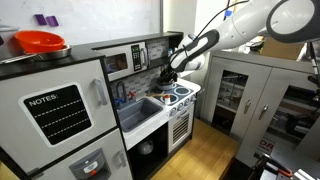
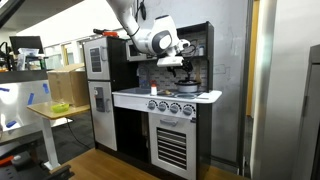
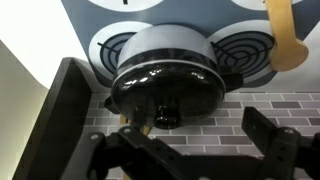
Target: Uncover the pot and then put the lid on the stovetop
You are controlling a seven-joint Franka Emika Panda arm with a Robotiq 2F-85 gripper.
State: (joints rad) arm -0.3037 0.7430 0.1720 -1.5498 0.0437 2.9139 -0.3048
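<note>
The small silvery-grey pot (image 3: 165,50) stands on the white stovetop (image 3: 235,80) between two blue and silver burner rings. Its dark, shiny lid (image 3: 160,88) is on it, and the knob sits at the lid's middle. This wrist picture stands upside down. My gripper (image 3: 170,125) is open, one dark finger above each side of the lid, and the knob lies between them without touching. In both exterior views the gripper (image 1: 172,72) (image 2: 172,62) hangs just above the pot (image 2: 186,88) at the back of the stove (image 1: 182,95).
A grey brick backsplash (image 3: 200,110) rises right behind the pot. A wooden utensil (image 3: 285,35) lies by one burner. A sink basin (image 1: 140,110) sits beside the stove, a microwave shelf (image 1: 125,60) above it. A red-orange bowl (image 1: 40,42) stands on the fridge top.
</note>
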